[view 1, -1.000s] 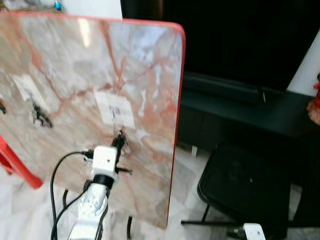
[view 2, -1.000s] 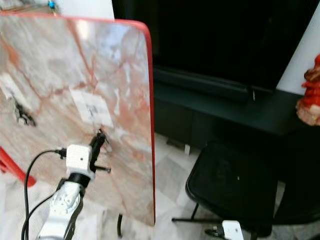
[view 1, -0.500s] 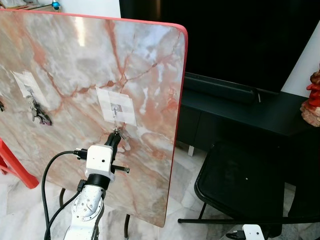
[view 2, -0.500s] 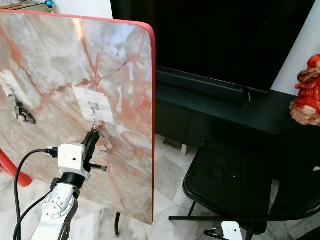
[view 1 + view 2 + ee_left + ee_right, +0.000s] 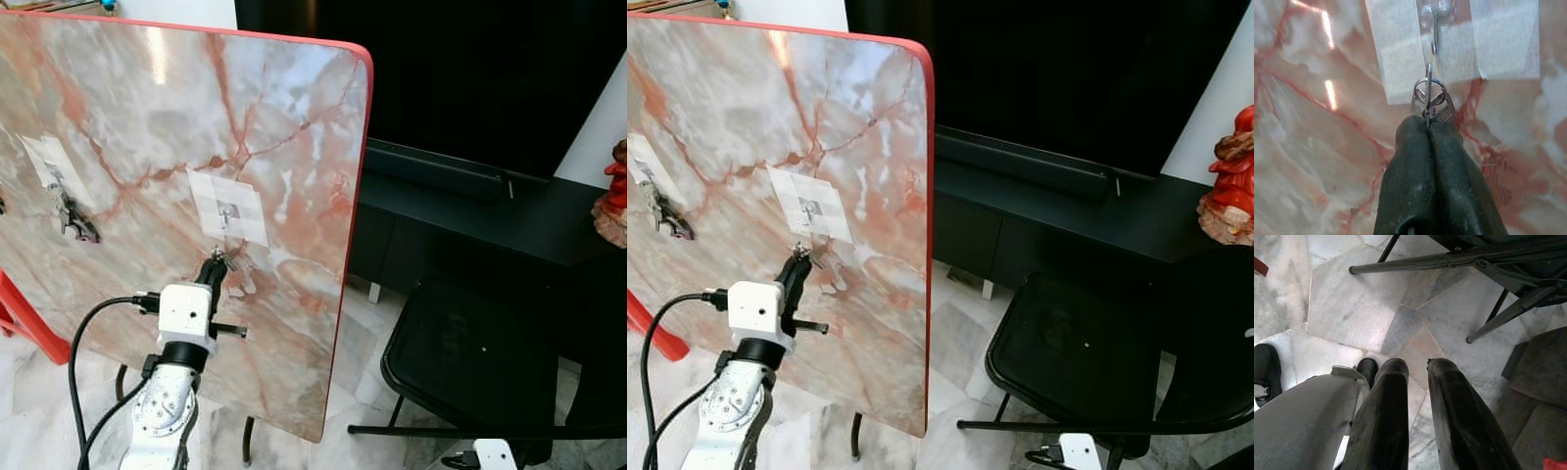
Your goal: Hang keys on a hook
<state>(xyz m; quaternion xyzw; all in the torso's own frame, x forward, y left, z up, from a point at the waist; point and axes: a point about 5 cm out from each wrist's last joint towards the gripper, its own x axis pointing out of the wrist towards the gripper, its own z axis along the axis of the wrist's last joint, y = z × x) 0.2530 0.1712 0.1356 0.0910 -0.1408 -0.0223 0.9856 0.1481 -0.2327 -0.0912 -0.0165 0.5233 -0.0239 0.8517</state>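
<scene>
My left gripper [image 5: 1428, 128] is shut on a bunch of silver keys [image 5: 1428, 102], whose ring shows round and open just below a small clear hook [image 5: 1435, 25] taped to the upright marble board [image 5: 147, 117]. The ring's top sits a little short of the hook tip. In the left eye view the left gripper [image 5: 214, 262] is raised against the board under the white tape patch [image 5: 228, 208]. Another set of keys [image 5: 71, 215] hangs on a second hook at the board's left. My right gripper [image 5: 1415, 374] hangs low over the floor, open and holding nothing.
The board has a red edge [image 5: 351, 245] and stands on thin legs over a marble tile floor [image 5: 1352, 308]. A black folding chair [image 5: 480, 362] stands to the right, before a dark TV bench [image 5: 470, 211]. A red figurine [image 5: 1227, 181] sits at far right.
The left gripper with the keys has risen slightly towards the hook. The whole picture has shifted a little, so the camera has moved.
</scene>
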